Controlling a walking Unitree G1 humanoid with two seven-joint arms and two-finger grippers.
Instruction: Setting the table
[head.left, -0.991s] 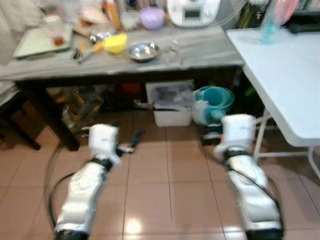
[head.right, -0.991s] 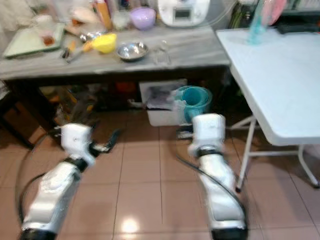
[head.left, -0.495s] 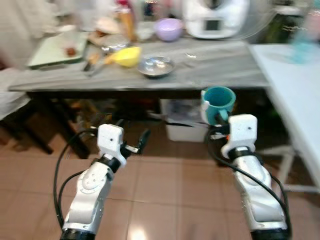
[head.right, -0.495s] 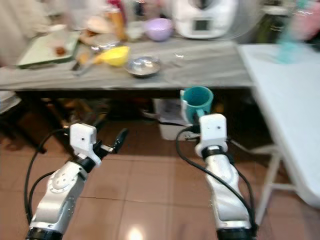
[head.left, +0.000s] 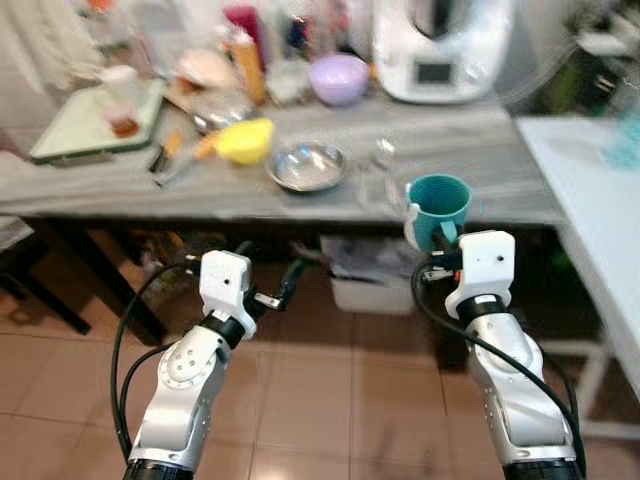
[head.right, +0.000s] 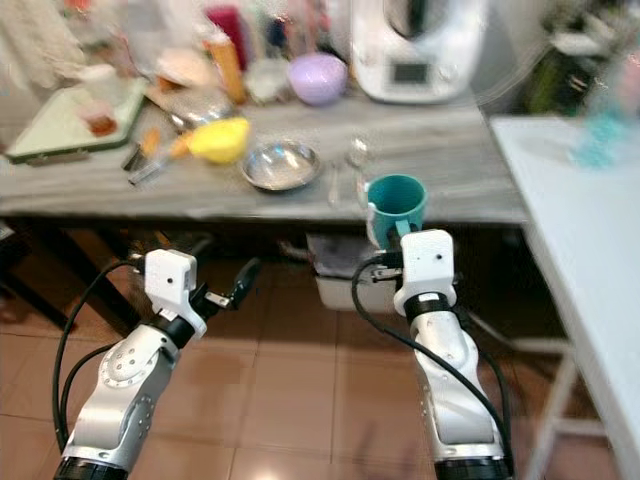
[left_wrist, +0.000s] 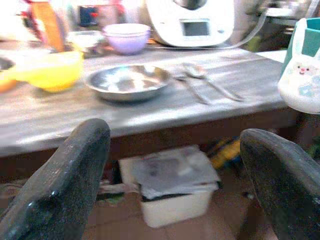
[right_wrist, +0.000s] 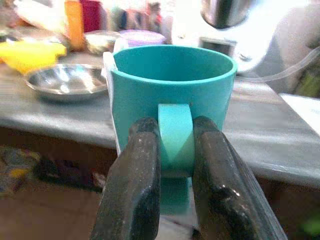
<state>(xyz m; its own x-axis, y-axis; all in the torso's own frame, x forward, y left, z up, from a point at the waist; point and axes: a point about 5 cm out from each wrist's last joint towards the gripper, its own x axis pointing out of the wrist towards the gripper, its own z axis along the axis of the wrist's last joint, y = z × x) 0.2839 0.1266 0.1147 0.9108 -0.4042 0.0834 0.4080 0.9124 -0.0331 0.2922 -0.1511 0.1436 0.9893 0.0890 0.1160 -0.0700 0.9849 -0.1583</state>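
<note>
The bottles (head.left: 240, 40) and clutter at the back of the counter (head.left: 470, 150) are too blurred to identify. The white table (head.left: 600, 200) is cut off by the frame edge.

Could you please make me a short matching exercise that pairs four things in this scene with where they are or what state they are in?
Things:
1. teal mug
2. steel bowl
3. left gripper
4. purple bowl

Places or states:
A. open, holding nothing, below the counter edge
B. at the back of the counter, beside the white appliance
C. gripped by its handle in the right gripper
D. on the grey counter, next to the yellow bowl

Pairs: 1-C, 2-D, 3-A, 4-B
</note>
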